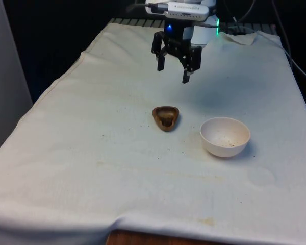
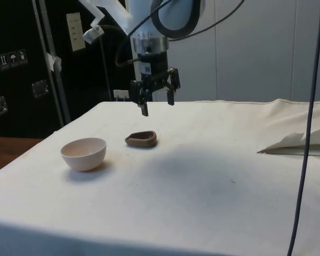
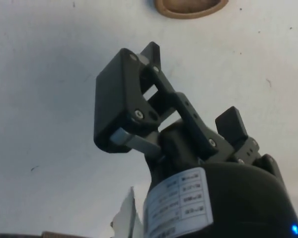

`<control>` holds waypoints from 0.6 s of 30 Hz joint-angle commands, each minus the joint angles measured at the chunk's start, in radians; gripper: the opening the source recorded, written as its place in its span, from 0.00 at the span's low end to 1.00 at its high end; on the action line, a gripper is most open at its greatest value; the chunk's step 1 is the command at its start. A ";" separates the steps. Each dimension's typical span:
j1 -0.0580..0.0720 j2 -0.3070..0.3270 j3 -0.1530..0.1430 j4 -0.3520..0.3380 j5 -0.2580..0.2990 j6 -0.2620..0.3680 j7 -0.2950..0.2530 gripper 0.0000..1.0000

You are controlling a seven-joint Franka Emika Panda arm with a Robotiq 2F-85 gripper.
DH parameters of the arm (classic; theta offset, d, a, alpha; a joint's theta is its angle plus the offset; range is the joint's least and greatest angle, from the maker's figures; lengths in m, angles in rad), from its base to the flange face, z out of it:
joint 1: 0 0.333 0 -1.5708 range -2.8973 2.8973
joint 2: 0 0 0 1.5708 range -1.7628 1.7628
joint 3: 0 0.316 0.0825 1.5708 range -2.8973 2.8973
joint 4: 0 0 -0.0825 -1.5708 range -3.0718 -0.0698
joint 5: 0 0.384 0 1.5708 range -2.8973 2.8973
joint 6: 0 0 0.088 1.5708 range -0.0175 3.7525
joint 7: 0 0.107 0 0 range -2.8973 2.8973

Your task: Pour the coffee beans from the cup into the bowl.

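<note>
Cup (image 1: 166, 118), brown and shallow, stands on the white-clothed surface (image 1: 92, 153) below the jaws, which hang apart and empty; the white bowl (image 1: 225, 136) sits just beside the cup

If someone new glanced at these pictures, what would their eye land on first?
Probably the black end effector, hanging open above the white cloth and holding nothing. Next, the small brown cup standing near the table's middle, with the white bowl beside it, apart, on the front view's right.
</note>
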 commanded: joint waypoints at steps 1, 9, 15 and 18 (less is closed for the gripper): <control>0.003 0.006 -0.011 0.003 -0.023 0.012 0.026 1.00; 0.001 0.026 -0.020 0.003 -0.046 0.040 0.078 1.00; 0.002 0.058 -0.027 0.003 -0.058 0.091 0.127 1.00; 0.002 0.068 -0.029 0.003 -0.059 0.105 0.138 1.00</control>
